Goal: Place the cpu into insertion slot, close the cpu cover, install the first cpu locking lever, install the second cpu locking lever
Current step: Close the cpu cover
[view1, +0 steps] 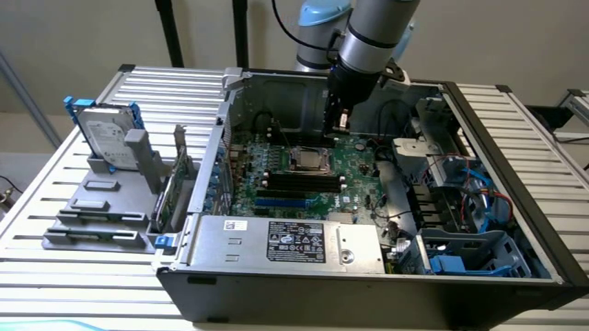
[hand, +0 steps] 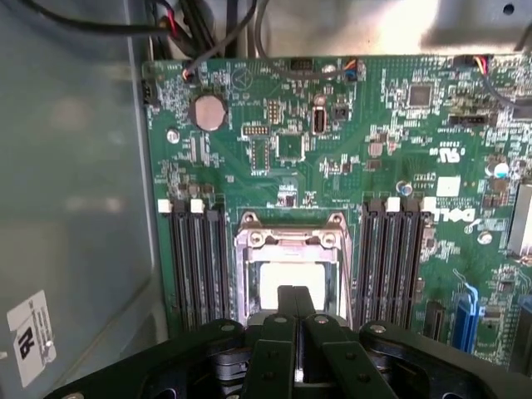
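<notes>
Two black fingers (hand: 285, 307) of the gripper (hand: 297, 293) are pressed together with nothing between them, probably to form a narrow pushing tip rather than a grasp. Just beyond them, the cpu (hand: 274, 281) lies seated in the insertion slot (view1: 296, 157), with the cpu cover (hand: 287, 243) seemingly lowered around it. Memory slots (hand: 195, 258) flank the socket, and the green motherboard (hand: 332, 150) spreads farther off.

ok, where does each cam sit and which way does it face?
Exterior view: off the arm, raised, angled down into the open computer case on the slatted table; the arm and end effector show above the green board.
Wrist view: on the wrist, looking along the shut end effector straight at the board; its dark fingers show over the insertion slot.
Shared: board, insertion slot, memory slots, end effector.
</notes>
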Controlling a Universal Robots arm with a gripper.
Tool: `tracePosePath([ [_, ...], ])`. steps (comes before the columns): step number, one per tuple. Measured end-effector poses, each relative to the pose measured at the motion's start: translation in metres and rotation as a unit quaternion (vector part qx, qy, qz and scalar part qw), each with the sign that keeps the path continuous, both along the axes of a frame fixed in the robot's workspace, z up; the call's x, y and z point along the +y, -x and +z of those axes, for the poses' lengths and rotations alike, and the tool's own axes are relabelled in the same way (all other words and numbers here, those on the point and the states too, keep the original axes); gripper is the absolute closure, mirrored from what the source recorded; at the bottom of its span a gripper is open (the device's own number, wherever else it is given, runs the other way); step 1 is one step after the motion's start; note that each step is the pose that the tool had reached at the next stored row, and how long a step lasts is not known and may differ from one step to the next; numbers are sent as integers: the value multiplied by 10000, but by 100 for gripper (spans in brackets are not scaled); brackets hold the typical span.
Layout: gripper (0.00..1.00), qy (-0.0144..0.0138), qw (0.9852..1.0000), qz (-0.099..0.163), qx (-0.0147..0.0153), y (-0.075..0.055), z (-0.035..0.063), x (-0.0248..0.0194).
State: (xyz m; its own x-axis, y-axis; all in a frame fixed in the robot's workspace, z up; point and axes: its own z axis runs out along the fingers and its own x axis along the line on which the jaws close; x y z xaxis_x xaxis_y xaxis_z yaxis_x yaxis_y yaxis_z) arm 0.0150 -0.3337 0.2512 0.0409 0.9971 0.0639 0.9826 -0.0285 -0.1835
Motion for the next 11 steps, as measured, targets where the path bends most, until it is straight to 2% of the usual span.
tracePosePath([
  [3, 89, 1, 9999, 10, 133, 19, -1, -2],
  [6, 89, 1, 9997, 25, 240, 36, -5, -7],
  [9, 89, 2, 9995, 48, 312, 54, -18, -20],
  [11, 89, 0, 9994, 57, 335, 78, -38, -36],
])
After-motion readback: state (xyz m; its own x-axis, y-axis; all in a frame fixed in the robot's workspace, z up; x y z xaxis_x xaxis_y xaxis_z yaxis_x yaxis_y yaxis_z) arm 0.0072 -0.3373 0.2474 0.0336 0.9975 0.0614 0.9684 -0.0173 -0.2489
